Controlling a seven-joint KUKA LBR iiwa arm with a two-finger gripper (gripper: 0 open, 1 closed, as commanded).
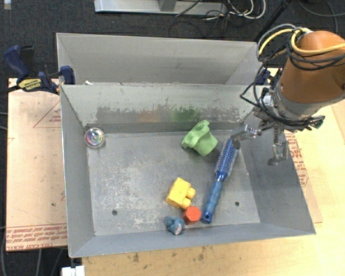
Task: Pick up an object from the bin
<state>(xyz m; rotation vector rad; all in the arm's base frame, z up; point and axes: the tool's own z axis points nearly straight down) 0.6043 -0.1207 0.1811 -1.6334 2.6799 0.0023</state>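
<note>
From where I stand, the end effector hangs just to the right of the blue brush, level with its bristled head. Its two fingers are spread apart with nothing between them. It sits over the sloping right wall of the bin rather than over the brush itself.

A crumpled green piece lies just left of the brush's head. A yellow block sits left of the handle, and an orange bit touches or nearly touches the handle's end.

My worry is that a straight descent from here would meet the slanted wall, and a finger could scrape or skid down it. If it shifts towards the brush, one finger may nudge the head sideways into the green piece, or pinch only the bristles and lose the brush on lifting.
</note>
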